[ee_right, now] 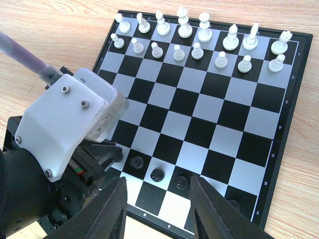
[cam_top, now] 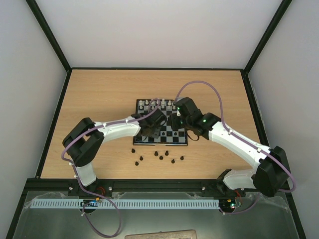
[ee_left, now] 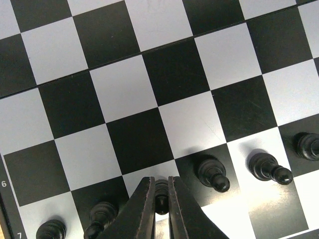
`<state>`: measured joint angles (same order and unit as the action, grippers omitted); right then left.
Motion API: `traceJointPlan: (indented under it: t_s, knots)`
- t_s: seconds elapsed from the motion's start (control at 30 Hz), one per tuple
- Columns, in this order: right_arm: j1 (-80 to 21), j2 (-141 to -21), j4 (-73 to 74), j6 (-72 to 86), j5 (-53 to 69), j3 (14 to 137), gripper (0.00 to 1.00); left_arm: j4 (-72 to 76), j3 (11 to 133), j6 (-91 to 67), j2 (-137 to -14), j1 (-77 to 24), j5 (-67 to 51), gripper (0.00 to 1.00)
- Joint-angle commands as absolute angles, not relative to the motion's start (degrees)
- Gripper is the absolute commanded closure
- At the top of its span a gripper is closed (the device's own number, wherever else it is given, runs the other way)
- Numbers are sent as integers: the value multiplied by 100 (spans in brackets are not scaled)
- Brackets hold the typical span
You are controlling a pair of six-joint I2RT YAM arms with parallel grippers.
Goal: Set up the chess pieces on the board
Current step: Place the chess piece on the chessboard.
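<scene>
The board [cam_top: 172, 130] lies mid-table, with white pieces on its far two rows. My left gripper [cam_top: 152, 128] is low over the board's near left part. In the left wrist view it [ee_left: 160, 199] is shut on a black pawn [ee_left: 161, 191] standing on a white square, with more black pawns [ee_left: 213, 173] in the same row on both sides. My right gripper [ee_right: 157, 211] is open and empty, held above the board's near edge, with black pawns [ee_right: 157, 174] below between its fingers. Several black pieces [cam_top: 161, 158] lie on the table in front of the board.
The white pieces [ee_right: 199, 35] fill the board's far two rows. The left arm's wrist housing [ee_right: 70, 122] sits close to the left of my right gripper. The wooden table [cam_top: 99, 94] is walled in by white panels.
</scene>
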<state>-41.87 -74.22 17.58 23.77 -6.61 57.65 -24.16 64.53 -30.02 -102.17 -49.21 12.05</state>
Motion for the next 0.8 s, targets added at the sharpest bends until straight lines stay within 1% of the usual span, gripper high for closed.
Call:
traceJointPlan:
  t_s: [0.0, 0.1, 0.27, 0.37, 0.6, 0.77]
  knots:
    - [-4175, -7267, 1749, 2355, -667, 5691, 64, -2497, 6355, -3083, -10139, -4975, 1187, 92]
    - [-4179, -7269, 1749, 2355, -673, 5691, 64, -2496, 6338, -3091, -10115, -4983, 1199, 90]
    - [-4179, -7275, 1749, 2355, -669, 5687, 64, -2535, 6346, -3109, -10061, -4981, 1292, 80]
    - [-4176, -7269, 1749, 2355, -668, 5691, 64, -2549, 6390, -3110, -10024, -4983, 1333, 77]
    - [-4181, -7234, 1750, 2356, -685, 5670, 64, -2702, 6571, -3061, -9765, -4983, 1435, 73]
    - [-4183, -7273, 1740, 2369, -667, 5654, 64, -2751, 6482, -3043, -9170, -4982, 1611, 63]
